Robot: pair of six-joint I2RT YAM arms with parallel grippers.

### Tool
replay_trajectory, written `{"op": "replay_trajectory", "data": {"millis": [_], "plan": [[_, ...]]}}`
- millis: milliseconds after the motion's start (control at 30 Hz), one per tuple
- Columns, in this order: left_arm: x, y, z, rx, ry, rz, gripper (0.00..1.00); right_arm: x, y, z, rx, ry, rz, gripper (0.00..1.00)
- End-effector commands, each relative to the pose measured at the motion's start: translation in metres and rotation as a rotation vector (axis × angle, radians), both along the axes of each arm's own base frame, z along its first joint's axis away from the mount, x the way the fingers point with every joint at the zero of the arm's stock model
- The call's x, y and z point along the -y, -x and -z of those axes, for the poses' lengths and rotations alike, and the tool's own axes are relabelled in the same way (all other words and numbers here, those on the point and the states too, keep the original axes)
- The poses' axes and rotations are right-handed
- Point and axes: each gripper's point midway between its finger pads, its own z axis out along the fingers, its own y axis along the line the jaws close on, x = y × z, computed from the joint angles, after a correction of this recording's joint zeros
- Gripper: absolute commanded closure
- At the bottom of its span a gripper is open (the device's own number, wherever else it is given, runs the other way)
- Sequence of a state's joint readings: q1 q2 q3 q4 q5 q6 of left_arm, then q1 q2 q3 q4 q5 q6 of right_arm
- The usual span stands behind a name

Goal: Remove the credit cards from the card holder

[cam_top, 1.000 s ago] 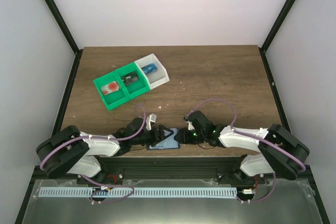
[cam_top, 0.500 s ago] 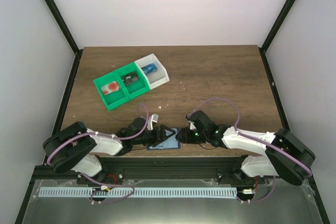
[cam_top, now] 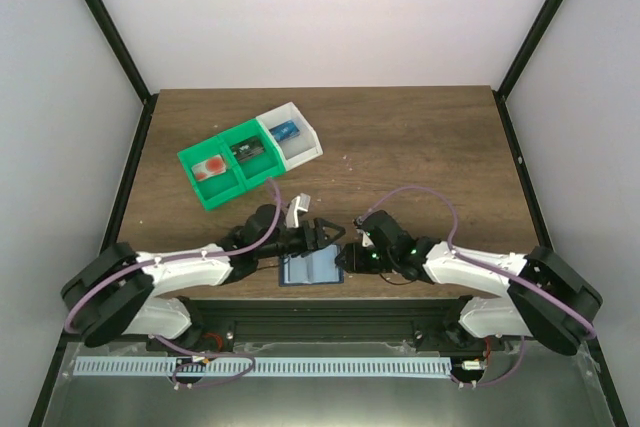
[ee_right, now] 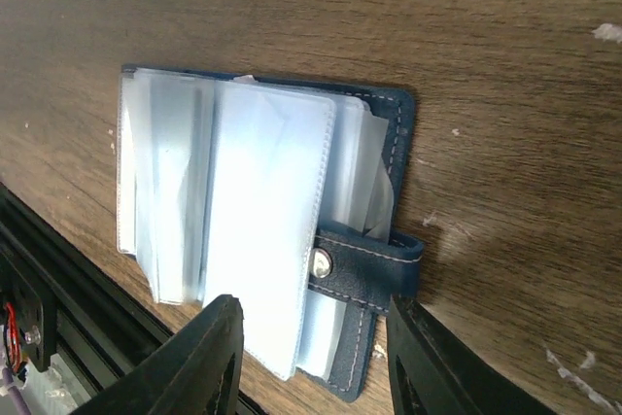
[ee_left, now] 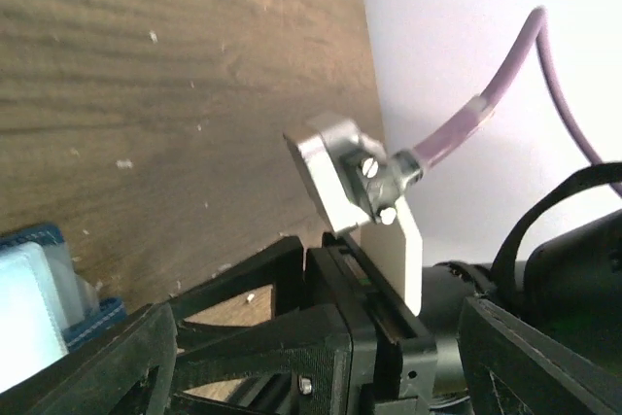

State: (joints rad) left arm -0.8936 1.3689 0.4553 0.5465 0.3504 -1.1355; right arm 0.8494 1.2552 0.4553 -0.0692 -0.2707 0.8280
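Note:
The card holder (cam_top: 312,269) lies open near the table's front edge, navy outside with pale clear sleeves fanned out. In the right wrist view the holder (ee_right: 253,240) fills the middle and its snap tab (ee_right: 364,274) points to the right. My right gripper (ee_right: 316,362) is open, its fingers (ee_right: 209,357) on either side of the tab, above it and gripping nothing. In the top view it (cam_top: 349,258) sits at the holder's right edge. My left gripper (cam_top: 325,234) is open and empty, just beyond the holder. The holder's corner (ee_left: 44,284) shows low left in the left wrist view.
A green tray (cam_top: 205,192) joined to a white tray (cam_top: 303,151) stands at the back left, holding a red and white card (cam_top: 212,168), a dark card (cam_top: 247,152) and a blue card (cam_top: 285,131). The right arm's camera bracket and purple cable (ee_left: 505,94) face my left gripper.
My left gripper has come off the holder and moved away from the front edge, toward the right gripper. The holder now lies uncovered and open. The right gripper has barely moved.

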Motion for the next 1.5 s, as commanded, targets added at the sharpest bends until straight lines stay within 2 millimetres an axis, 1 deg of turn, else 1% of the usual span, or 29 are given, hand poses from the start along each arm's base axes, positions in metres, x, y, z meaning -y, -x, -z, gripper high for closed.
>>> {"op": "replay_trajectory", "data": {"millis": [0,67,100,133,167,267,333,400,500,633,733,900,1067,1133,1267,1367,1433,1467], "plan": [[-0.03,-0.009,0.011,0.025,-0.137,-0.056,0.19,-0.007,0.0,-0.015,0.042,-0.026,-0.018,0.58],[-0.047,-0.012,0.016,0.003,-0.144,-0.091,0.19,-0.012,0.0,-0.021,0.06,-0.038,-0.03,0.58],[-0.058,-0.011,0.023,-0.013,-0.15,-0.11,0.19,-0.016,0.0,-0.024,0.068,-0.038,-0.038,0.59],[-0.066,-0.012,0.024,-0.016,-0.151,-0.129,0.19,-0.02,0.0,-0.027,0.077,-0.038,-0.046,0.59],[-0.077,-0.011,0.03,-0.03,-0.167,-0.149,0.19,-0.023,0.0,-0.029,0.082,-0.033,-0.054,0.59],[-0.1,-0.011,0.037,-0.048,-0.186,-0.198,0.18,-0.035,0.0,-0.028,0.077,-0.003,-0.078,0.59],[-0.113,-0.01,0.041,-0.066,-0.178,-0.23,0.18,-0.041,-0.001,-0.026,0.072,0.023,-0.088,0.59],[-0.124,-0.01,0.039,-0.073,-0.152,-0.26,0.19,-0.049,-0.001,-0.025,0.076,0.048,-0.101,0.59],[-0.134,-0.007,0.04,-0.084,-0.134,-0.29,0.19,-0.06,0.0,-0.022,0.079,0.096,-0.121,0.58],[-0.14,-0.003,0.045,-0.099,-0.116,-0.308,0.19,-0.074,0.002,-0.017,0.083,0.155,-0.143,0.58],[-0.141,0.001,0.05,-0.116,-0.098,-0.309,0.19,-0.08,0.001,-0.011,0.077,0.196,-0.149,0.57],[-0.142,0.005,0.055,-0.129,-0.076,-0.311,0.19,-0.082,-0.003,0.006,0.075,0.304,-0.141,0.52],[-0.143,0.005,0.055,-0.122,-0.077,-0.318,0.2,-0.081,-0.008,0.022,0.094,0.407,-0.141,0.52],[-0.144,0.006,0.057,-0.127,-0.082,-0.317,0.2,-0.081,-0.01,0.025,0.106,0.45,-0.139,0.52],[-0.144,0.008,0.062,-0.135,-0.082,-0.316,0.2,-0.082,-0.017,0.023,0.143,0.488,-0.129,0.52],[-0.144,0.008,0.062,-0.137,-0.077,-0.316,0.2,-0.077,-0.023,0.024,0.167,0.535,-0.114,0.53],[-0.145,0.008,0.062,-0.135,-0.078,-0.317,0.2,-0.076,-0.027,0.024,0.178,0.56,-0.106,0.56],[-0.145,0.008,0.062,-0.134,-0.078,-0.317,0.2,-0.075,-0.027,0.024,0.182,0.563,-0.103,0.6]]}}
